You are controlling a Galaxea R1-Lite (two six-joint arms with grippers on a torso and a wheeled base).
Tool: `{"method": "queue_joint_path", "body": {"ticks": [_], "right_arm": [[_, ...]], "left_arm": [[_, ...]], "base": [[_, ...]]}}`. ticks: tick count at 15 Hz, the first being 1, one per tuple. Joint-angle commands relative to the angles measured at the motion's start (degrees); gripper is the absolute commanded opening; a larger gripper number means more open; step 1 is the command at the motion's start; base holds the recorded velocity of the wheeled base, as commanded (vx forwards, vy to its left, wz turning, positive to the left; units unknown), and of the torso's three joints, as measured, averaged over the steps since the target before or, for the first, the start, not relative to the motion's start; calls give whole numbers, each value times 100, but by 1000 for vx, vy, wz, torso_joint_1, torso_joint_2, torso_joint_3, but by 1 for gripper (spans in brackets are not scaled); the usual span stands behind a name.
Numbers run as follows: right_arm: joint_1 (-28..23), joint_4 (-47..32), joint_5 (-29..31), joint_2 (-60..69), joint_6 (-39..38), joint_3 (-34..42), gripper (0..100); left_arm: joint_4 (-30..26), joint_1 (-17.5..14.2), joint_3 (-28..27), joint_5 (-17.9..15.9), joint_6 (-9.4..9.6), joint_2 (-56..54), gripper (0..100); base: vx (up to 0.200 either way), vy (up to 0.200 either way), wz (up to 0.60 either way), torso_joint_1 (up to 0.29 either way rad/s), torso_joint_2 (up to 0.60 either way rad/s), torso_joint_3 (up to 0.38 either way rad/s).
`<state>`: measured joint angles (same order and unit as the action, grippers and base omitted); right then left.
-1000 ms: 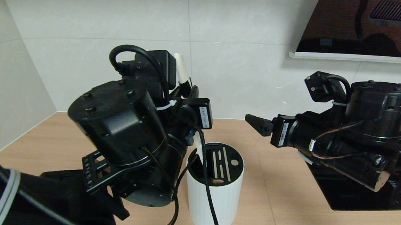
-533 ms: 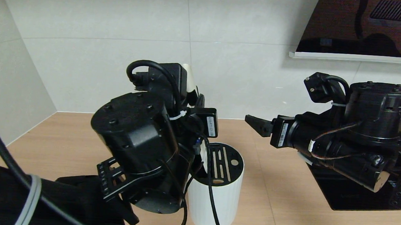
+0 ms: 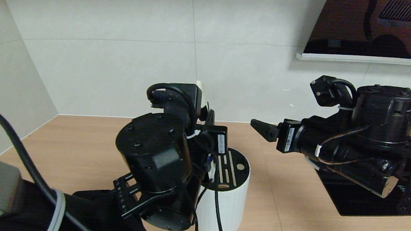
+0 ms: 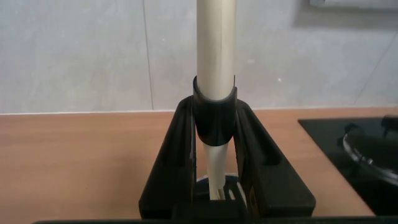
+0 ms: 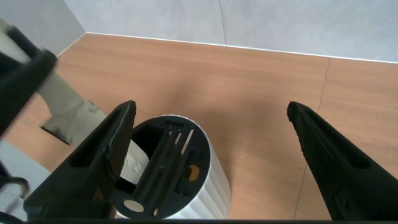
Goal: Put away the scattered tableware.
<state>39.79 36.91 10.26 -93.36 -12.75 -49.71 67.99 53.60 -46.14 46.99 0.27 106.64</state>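
Nearest, a white cylindrical utensil holder with a black slotted lid (image 3: 227,202) stands on the pale wooden table (image 3: 82,140). Above its 9 o'clock side the left gripper (image 4: 214,118) has its jaws clenched on a cream round-handled utensil (image 4: 217,43), held upright with the handle at 12 o'clock, probably so the thin lower end can slide straight down into an opening. That end reaches the lid, though how deep it sits I cannot tell. Farther back, at 2 o'clock from the holder, the right gripper (image 5: 208,118) hangs with jaws spread wide and nothing between them, likely parked clear of the insertion. A black glass cooktop (image 3: 346,202) lies at 3 o'clock, with a white tiled wall (image 3: 123,53) behind
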Motion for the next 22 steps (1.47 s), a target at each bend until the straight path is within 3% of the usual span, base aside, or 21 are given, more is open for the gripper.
{"method": "queue_joint_path", "body": {"ticks": [1, 9, 13, 22], "right_arm": [[2, 0, 2, -16, 18, 6, 100], [2, 0, 2, 19, 18, 23, 100], [2, 0, 11, 19, 18, 14, 100], [-6, 0, 11, 19, 18, 14, 100]], "left_arm": [[22, 19, 61, 3, -9, 137, 0], [39, 45, 167, -6, -123, 384, 0], [48, 45, 184, -24, -361, 612, 0], [92, 45, 501, -191, -581, 999, 0]], "base": [[0, 0, 0, 0, 0, 0], [0, 0, 0, 0, 0, 0], [0, 0, 0, 0, 0, 0], [0, 0, 0, 0, 0, 0]]}}
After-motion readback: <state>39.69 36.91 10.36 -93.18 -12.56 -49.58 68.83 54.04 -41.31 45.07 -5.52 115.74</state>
